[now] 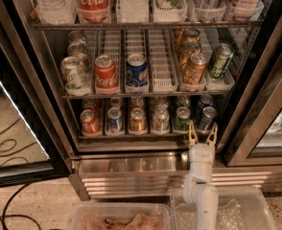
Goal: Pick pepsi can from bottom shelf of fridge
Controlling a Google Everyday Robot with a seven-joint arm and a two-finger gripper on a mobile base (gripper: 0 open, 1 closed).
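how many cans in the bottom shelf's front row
6, left to right: red, blue, orange, pale, green, then pepsi can, just above the gripper, jaws open. More sit behind.

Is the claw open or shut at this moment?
Open. The claw, before the right end of the bottom shelf, has its two fingers spread apart with nothing held between them.

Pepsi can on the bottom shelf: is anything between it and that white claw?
Nothing visible does. The gripper, open, sits at the front edge of the bottom shelf, right before the pepsi can, first in the rightmost lane. A green can stands beside it, not between.
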